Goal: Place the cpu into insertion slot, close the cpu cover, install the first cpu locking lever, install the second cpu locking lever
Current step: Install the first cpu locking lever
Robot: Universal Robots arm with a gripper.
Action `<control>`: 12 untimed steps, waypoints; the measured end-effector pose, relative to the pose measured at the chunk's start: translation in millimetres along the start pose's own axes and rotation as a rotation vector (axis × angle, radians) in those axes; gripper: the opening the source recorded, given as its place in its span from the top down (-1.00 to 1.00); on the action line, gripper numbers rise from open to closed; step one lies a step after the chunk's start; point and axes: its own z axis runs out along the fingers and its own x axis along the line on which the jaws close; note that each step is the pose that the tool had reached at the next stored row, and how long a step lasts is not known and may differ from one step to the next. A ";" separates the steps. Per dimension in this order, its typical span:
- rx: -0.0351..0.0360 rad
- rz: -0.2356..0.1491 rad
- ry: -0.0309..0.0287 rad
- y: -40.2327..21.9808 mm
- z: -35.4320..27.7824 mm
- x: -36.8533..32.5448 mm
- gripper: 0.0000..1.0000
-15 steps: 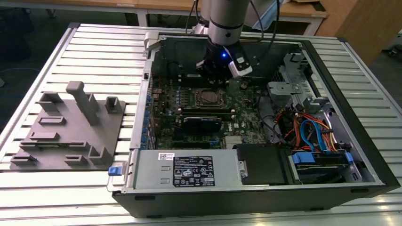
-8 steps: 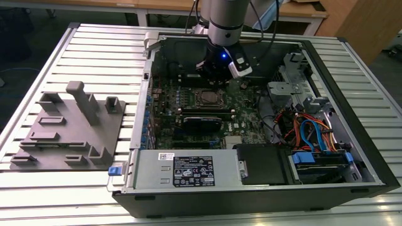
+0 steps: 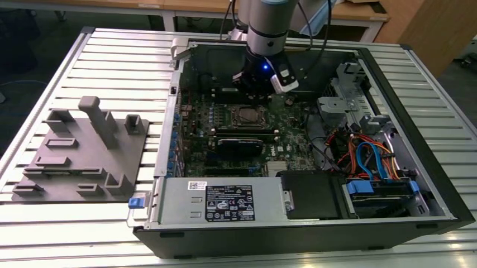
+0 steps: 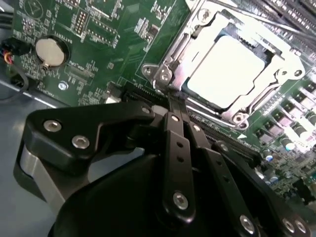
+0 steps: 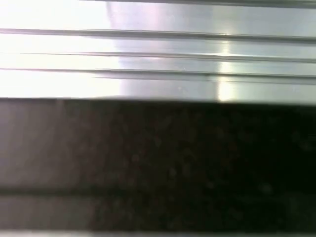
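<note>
Fingertips of your gripper (image 4: 174,101) are pressed together, nothing between them, nose right at the near edge of the insertion slot (image 4: 232,69) in the second wrist view. The cpu (image 4: 224,69) sits in that slot, pale dull silver square, flat and level, with the cpu cover (image 4: 284,74) folded down around it, thin bright metal frame with its middle cut out. You look to be working a locking lever (image 4: 170,81) at the corner beside your tips. Go slow, press along the lever's own path, and keep clear of the green motherboard (image 3: 291,120) underneath.
</note>
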 end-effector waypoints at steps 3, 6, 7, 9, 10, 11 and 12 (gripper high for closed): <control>-0.0008 0.000 -0.0002 0.2 -2.4 -0.1 0.80; -0.0005 0.000 0.0000 0.5 -5.9 -0.1 0.80; -0.0004 0.000 0.0000 0.5 -6.3 -0.2 0.80; 0.0007 0.000 -0.0001 0.4 -6.3 -0.2 0.80; 0.0014 0.000 0.0000 -0.4 -6.4 -0.2 0.80; 0.0016 0.000 0.0000 -1.8 -6.5 -0.2 0.80; 0.0017 0.000 0.0000 -3.4 -6.6 -0.1 0.80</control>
